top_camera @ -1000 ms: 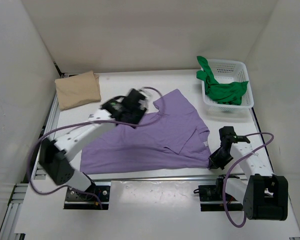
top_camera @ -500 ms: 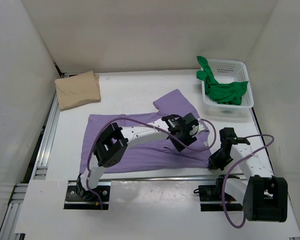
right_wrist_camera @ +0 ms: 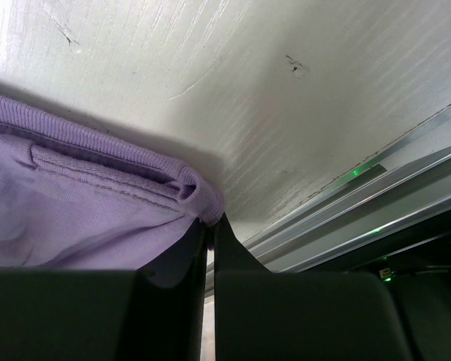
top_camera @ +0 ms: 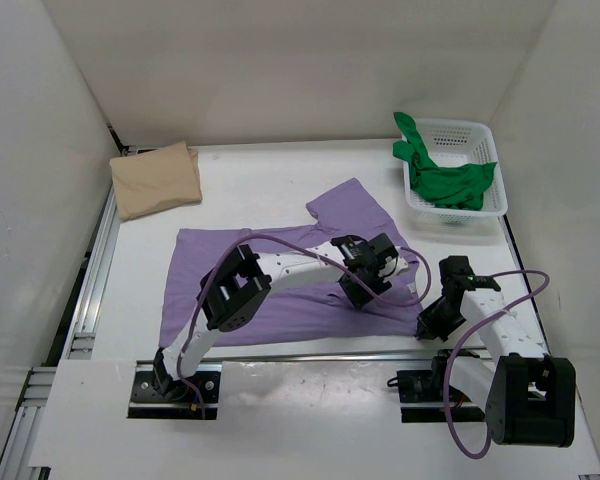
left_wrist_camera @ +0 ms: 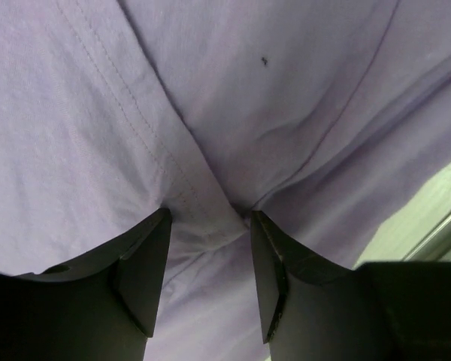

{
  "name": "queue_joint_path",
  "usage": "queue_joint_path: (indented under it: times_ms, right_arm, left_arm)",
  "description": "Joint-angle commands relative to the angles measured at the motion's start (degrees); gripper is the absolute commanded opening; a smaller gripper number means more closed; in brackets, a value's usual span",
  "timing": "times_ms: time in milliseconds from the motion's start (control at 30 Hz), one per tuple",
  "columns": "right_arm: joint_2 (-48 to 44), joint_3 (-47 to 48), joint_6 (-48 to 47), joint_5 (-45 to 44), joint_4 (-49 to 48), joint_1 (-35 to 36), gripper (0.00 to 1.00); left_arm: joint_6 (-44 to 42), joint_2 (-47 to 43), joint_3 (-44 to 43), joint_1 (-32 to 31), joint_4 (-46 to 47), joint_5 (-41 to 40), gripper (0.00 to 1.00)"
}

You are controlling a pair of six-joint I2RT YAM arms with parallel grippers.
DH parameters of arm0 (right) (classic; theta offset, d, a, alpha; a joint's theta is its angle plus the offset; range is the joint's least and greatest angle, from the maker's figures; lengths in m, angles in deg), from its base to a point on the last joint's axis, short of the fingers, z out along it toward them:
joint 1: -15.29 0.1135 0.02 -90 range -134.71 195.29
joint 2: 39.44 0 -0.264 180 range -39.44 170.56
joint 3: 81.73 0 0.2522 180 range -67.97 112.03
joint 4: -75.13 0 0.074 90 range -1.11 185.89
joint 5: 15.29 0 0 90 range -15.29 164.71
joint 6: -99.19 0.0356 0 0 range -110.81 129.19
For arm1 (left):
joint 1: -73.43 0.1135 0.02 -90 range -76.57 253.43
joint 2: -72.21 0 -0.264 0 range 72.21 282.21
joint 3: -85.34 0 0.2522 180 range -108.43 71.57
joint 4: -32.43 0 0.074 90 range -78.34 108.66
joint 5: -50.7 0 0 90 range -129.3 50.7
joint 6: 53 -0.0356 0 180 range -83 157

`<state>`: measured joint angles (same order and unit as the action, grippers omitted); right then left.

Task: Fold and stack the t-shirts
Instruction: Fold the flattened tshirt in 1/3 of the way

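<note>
The light purple t-shirt lies spread across the middle of the table. My left gripper reaches over to its right part. In the left wrist view the left gripper is open and pressed onto the purple cloth, a stitched seam puckered between its fingers. My right gripper sits at the shirt's near right corner. There the right gripper is shut on the shirt's ribbed edge. The tan t-shirt lies folded at the back left. The green t-shirt is bundled in the basket.
A white mesh basket stands at the back right, green cloth hanging over its left rim. The white table has metal rails along its left and near edges; the near rail runs just beside the right gripper. White walls enclose three sides.
My left arm swung from the shirt's back left over to its right part, and its jaws narrowed. The shirt's left side now lies flat. The right arm has not moved.
</note>
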<state>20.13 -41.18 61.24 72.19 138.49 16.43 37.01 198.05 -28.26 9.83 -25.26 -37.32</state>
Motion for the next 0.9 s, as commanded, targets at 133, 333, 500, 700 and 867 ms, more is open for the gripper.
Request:
queue_joint_path:
  times_ms: [133,333,500,700,867]
  right_arm:
    - [0.63,-2.97,0.77,-1.78,-1.18,0.00,0.00]
    - [0.11,-2.97,0.77,-2.31,-1.18,0.00,0.00]
    - [0.11,-2.97,0.77,-2.31,-1.18,0.00,0.00]
    - [0.11,-2.97,0.77,-2.31,-1.18,0.00,0.00]
    - [0.11,-2.97,0.77,-2.31,-1.18,0.00,0.00]
  left_arm:
    - [-0.01,0.90,-2.91,-0.30,0.77,-2.15,0.33]
    - [-0.01,-1.73,-2.91,-0.30,0.77,-4.70,0.20]
    - [-0.01,-3.32,-2.39,-0.30,0.24,-5.93,0.22]
    - [-0.01,-3.33,-1.86,0.22,-0.29,-5.41,0.45]
    - [-0.01,-2.79,-1.86,0.22,-0.29,-5.41,0.35]
